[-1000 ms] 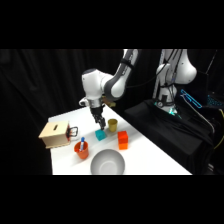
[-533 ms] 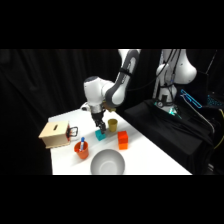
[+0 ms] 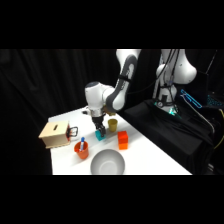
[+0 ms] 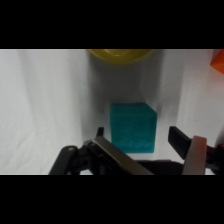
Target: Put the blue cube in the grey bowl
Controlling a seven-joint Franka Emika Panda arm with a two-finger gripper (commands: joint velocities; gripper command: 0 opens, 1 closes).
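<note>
Wrist view: my gripper (image 4: 135,142) had dropped lower than half second before, fingers (image 4: 182,142) spread, straddling blue cube (image 4: 132,126) on table (image 4: 50,100). Not yet clamped. Yellow cup (image 4: 121,54) beyond. Grey bowl (image 3: 107,163) nearby, awaiting cube.

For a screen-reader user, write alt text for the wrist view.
The open gripper straddles the blue cube on the white table, one finger on each side, not yet closed on it. Beyond the cube, a yellow cup shows at the top edge and a piece of an orange block at the upper right.
</note>
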